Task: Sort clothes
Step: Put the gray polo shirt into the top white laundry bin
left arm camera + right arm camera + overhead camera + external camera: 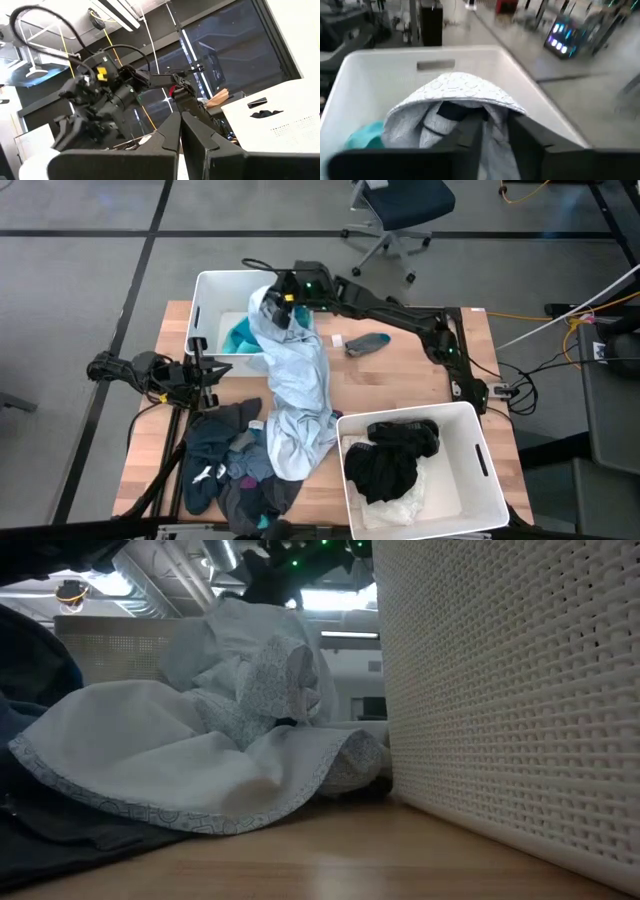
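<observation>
A: High view first. My right gripper (283,302) is over the rim of the far white bin (215,288), with the pale grey-blue garment (298,380) hanging from it. The cloth trails down the table to the clothes pile (235,465) at the near edge. Teal garment (240,335) is already in that bin, black clothes (392,460) in the near bin (478,442). One dark sock (368,343) lies alone on the wood.

B: Left arm?

A: Left gripper (205,373) waits at the left side, fingers together, nothing in them.

B: Low view?

A: The garment's bunched cloth draped on the table beside the near bin's wall. Dark clothes at the left.

B: Right wrist?

A: Fabric is bunched between my fingers (470,135) above the far bin. Blurred, so I cannot tell whether they are clamped or letting go.

B: Step?

A: Dropping the garment in, I'd say. Next move calls for opening fully and getting the long tail over the rim.
</observation>
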`<state>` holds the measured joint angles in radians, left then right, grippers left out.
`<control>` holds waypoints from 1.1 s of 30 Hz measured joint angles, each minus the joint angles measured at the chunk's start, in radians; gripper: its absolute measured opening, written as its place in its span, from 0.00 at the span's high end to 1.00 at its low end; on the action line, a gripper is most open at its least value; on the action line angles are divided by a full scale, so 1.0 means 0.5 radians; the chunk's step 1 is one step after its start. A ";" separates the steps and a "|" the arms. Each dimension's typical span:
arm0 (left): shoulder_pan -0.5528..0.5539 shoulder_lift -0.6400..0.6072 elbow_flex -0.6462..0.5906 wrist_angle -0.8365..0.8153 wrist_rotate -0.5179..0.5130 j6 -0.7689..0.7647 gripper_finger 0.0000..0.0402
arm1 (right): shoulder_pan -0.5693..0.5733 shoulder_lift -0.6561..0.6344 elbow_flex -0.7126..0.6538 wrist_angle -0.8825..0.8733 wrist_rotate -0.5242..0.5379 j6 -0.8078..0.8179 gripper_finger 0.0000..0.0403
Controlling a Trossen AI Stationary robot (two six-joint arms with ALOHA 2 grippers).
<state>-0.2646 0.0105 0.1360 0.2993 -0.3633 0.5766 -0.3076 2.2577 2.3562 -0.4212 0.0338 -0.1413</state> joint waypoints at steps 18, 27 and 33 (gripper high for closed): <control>0.000 0.000 0.000 -0.009 0.000 -0.006 0.99 | 0.486 -0.564 0.004 -1.333 0.237 0.376 0.36; 0.000 -0.001 0.000 -0.008 0.000 -0.060 0.99 | 0.753 -0.549 -0.346 -1.536 0.489 0.732 0.37; 0.000 0.000 0.000 -0.007 0.000 -0.055 0.99 | 0.744 -0.553 -0.779 -1.177 0.443 0.906 0.37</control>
<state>-0.2646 0.0105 0.1360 0.2955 -0.3634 0.5492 0.0644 1.9812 1.9667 -1.0097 0.2552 0.3115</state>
